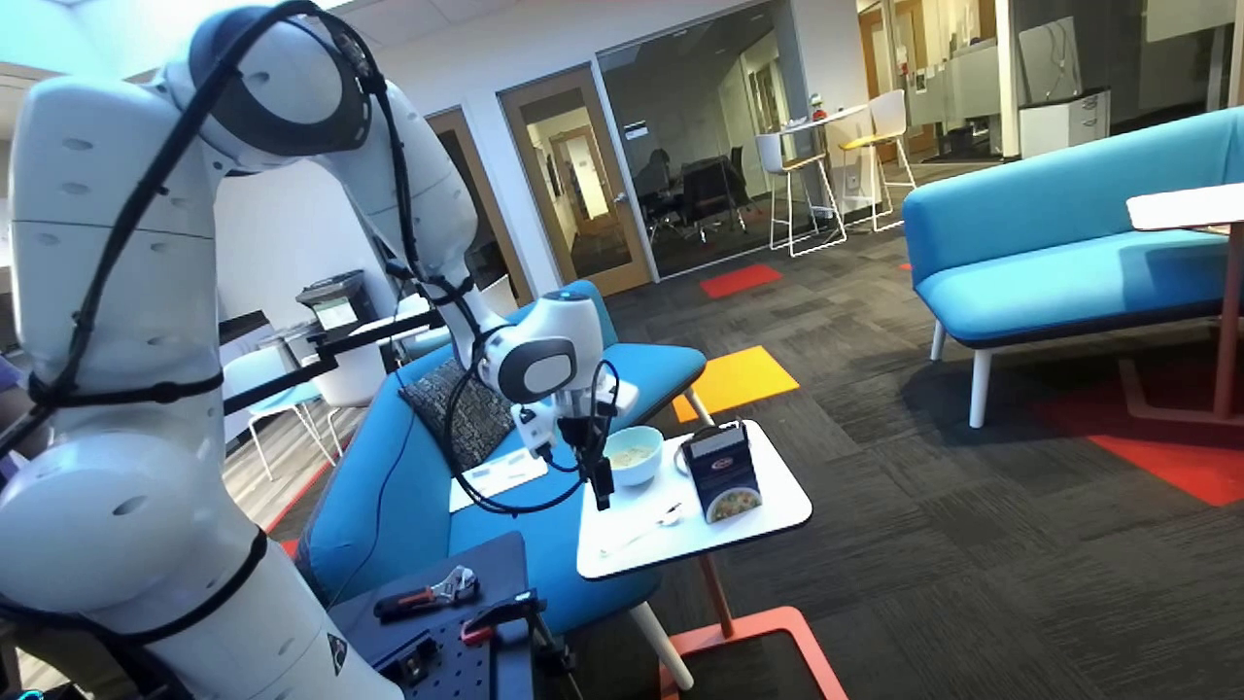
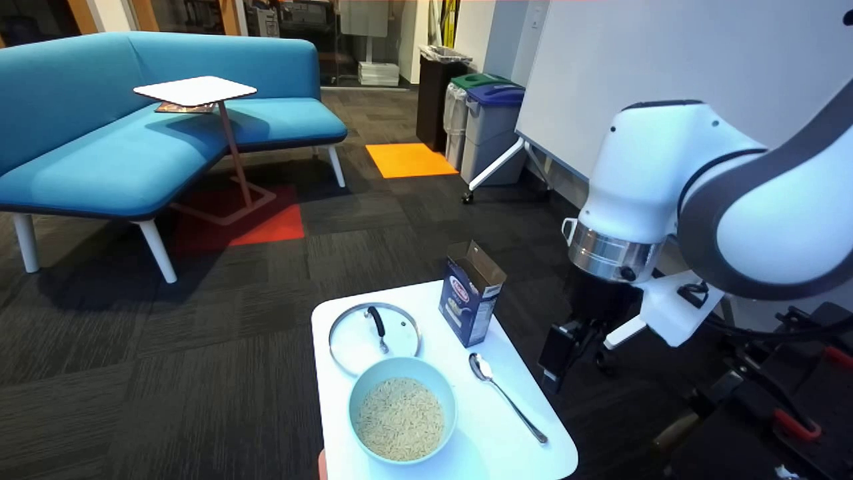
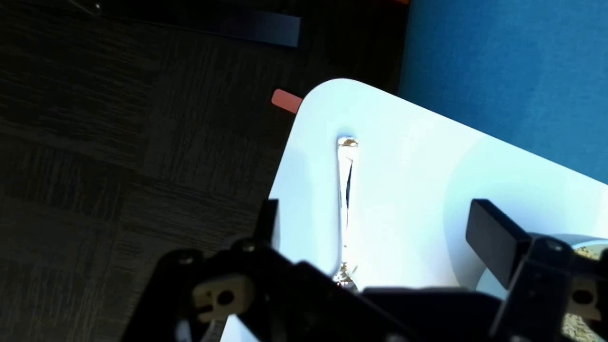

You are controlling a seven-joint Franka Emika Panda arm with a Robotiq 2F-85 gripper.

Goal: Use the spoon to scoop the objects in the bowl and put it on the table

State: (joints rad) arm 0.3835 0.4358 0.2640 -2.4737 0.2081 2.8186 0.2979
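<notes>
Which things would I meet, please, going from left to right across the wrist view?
The red-orange bar → the spoon → the bowl, partly hidden by the gripper. Left out, as they overlap these: gripper, table, blue sofa, dark bar, carpet.

Glossy metal spoon (image 3: 344, 204); smooth table (image 2: 493, 435); cardboard box (image 2: 466, 305); smooth bowl (image 2: 408, 368), perhaps plastic.

Bowl (image 2: 400, 367), lid (image 2: 363, 340), spoon (image 2: 508, 398) and box (image 2: 464, 303) on table (image 2: 492, 430), grains (image 2: 401, 419) in bowl
</notes>
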